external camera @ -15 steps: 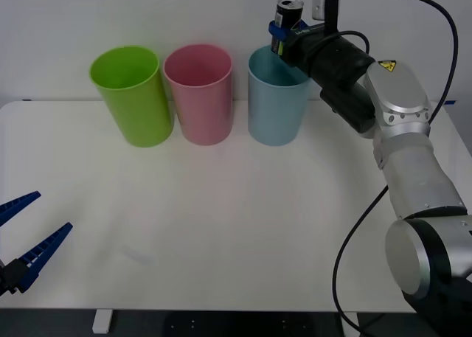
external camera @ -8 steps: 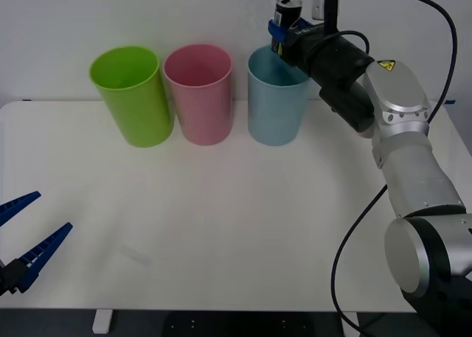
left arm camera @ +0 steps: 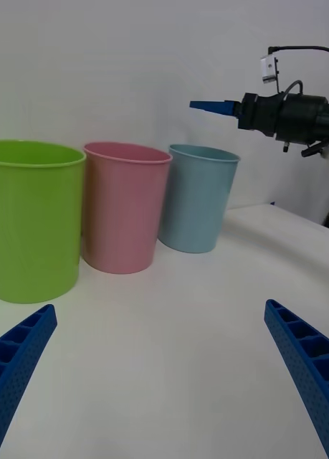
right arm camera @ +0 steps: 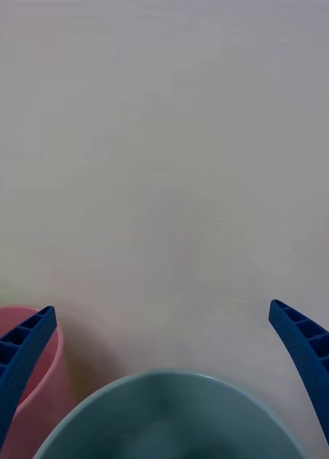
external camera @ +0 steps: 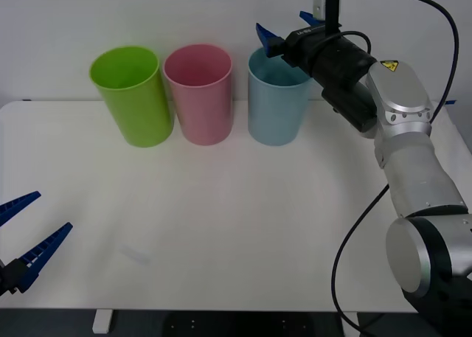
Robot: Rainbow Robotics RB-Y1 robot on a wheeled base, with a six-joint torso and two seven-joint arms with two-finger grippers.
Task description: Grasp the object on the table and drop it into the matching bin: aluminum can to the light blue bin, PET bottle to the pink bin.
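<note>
Nearest, the left tool [external camera: 22, 234] waits low over the wide white worktop [external camera: 221, 219], blue fingers spread. Farther back stands the tall pink plastic bin [external camera: 198, 94]. Beyond, the right tool [external camera: 284, 29] gapes wide (holding nothing) above the tall light blue plastic bin [external camera: 277, 105]; whether the can lies inside cannot be told.

My front camera looks down from above onto the wide white desk [external camera: 221, 234]. Left wrist camera sits low, facing the bins from afar. Right wrist camera hangs close over the tall light blue plastic bin [right arm camera: 171, 416] [external camera: 276, 105] [left arm camera: 198, 197], seen by all three.
</note>
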